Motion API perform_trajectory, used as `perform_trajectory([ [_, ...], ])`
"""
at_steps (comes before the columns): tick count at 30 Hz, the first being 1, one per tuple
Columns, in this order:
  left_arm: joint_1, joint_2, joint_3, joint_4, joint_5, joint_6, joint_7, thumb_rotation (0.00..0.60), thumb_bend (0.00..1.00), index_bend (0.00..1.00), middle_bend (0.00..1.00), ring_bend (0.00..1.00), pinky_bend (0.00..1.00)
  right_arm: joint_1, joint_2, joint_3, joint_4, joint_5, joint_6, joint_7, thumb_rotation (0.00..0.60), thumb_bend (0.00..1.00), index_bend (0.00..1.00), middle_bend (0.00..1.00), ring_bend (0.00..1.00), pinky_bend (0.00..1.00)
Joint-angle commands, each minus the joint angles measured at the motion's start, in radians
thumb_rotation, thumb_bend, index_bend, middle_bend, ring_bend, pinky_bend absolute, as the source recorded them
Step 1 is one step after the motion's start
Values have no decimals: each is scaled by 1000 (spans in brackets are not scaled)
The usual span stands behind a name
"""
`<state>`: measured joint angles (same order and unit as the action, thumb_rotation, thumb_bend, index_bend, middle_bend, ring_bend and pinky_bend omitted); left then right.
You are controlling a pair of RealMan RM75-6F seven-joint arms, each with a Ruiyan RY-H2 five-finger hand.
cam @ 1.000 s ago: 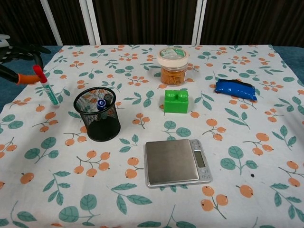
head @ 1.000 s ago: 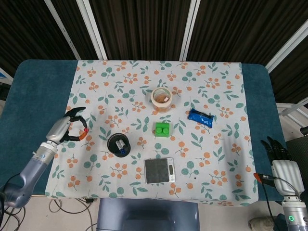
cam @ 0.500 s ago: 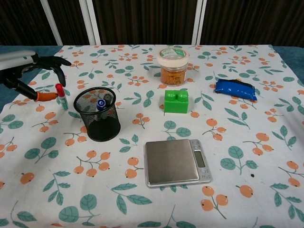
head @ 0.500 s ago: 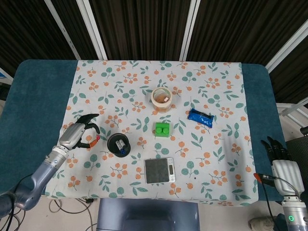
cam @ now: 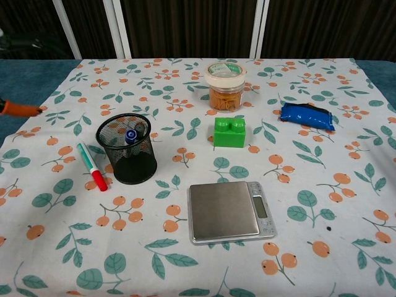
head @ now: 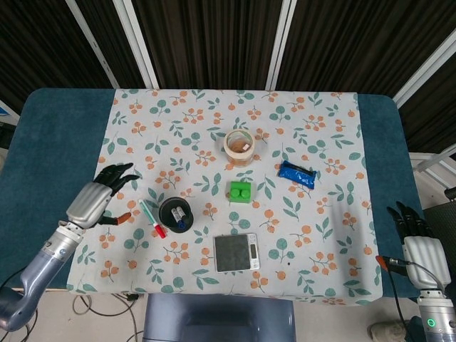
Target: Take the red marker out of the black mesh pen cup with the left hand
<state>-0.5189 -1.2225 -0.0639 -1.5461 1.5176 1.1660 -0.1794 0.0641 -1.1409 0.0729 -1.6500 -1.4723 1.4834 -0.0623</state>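
The red marker [head: 152,219] [cam: 91,166] lies flat on the floral cloth just left of the black mesh pen cup [head: 175,214] [cam: 127,150], red cap toward the front edge. The cup stands upright with other pens still inside. My left hand [head: 94,200] hovers to the left of the marker, apart from it, fingers spread and holding nothing; the chest view shows only an orange fingertip [cam: 17,110] at the left edge. My right hand [head: 415,239] hangs off the table at the far right, fingers apart and empty.
A small scale [head: 236,251] sits near the front edge. A green brick [head: 241,191], a lidded jar [head: 240,146] and a blue packet [head: 296,174] lie further back. Bare teal table [head: 50,142] flanks the cloth on both sides.
The left hand let go of the red marker, which now lies on the cloth beside the cup. The hand drew back to the left with fingers spread. The right hand stayed put.
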Motion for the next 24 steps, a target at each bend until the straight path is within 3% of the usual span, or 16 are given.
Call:
perform_trajectory([
  [1, 137, 32, 5, -68, -6, 210, 190, 600, 202, 168, 1, 0, 0, 0, 2, -1, 2, -1, -1, 1, 600, 115, 118, 0, 42, 167],
  [5, 245, 64, 36, -146, -51, 313, 229, 600, 202, 175, 0, 0, 0, 2, 3, -1, 3, -3, -3, 3, 600, 115, 118, 0, 42, 167],
  [12, 347, 144, 105, -157, -50, 351, 160, 600, 202, 178, 0, 0, 0, 2, 4, -5, 6, -16, 1, 3, 600, 115, 117, 0, 42, 167],
  [24, 395, 142, 101, -99, -38, 374, 143, 600, 203, 180, 0, 0, 0, 2, 3, -4, 9, -16, 2, 10, 600, 115, 117, 0, 42, 167],
])
